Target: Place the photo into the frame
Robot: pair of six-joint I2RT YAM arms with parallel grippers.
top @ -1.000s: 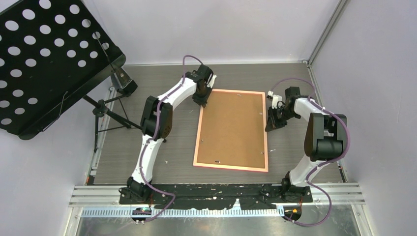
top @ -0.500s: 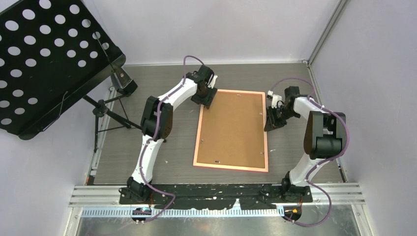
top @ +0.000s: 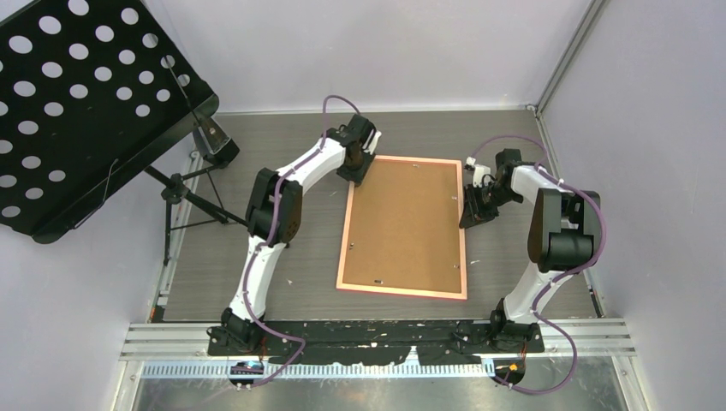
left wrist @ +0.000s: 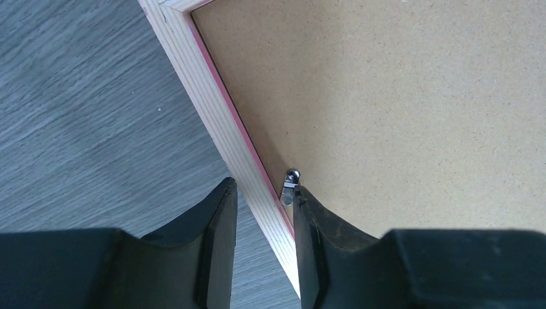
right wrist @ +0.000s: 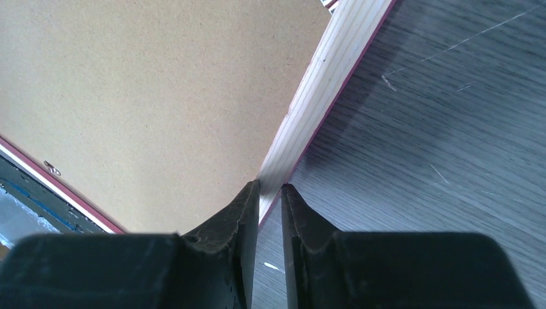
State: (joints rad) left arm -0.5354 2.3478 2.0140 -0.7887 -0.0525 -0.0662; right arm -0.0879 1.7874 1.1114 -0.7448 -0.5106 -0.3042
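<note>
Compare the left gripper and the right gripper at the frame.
The left gripper holds its jaws wide apart; the right gripper leaves only a narrow slit. The left gripper straddles the left rail of the frame beside a small metal clip; the right gripper meets the right rail, with no clip nearby. Both are at the frame's far half, its brown back up.

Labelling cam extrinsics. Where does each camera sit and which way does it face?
Top external: above and behind the bases, facing down at the table and frame; left arm and right arm show.
Left wrist: on the left arm, facing down past its jaws, which straddle the frame's left rail beside a clip.
Right wrist: on the right arm, facing down past its jaws onto the frame's right rail.
Shared: all see the frame's brown back.
</note>
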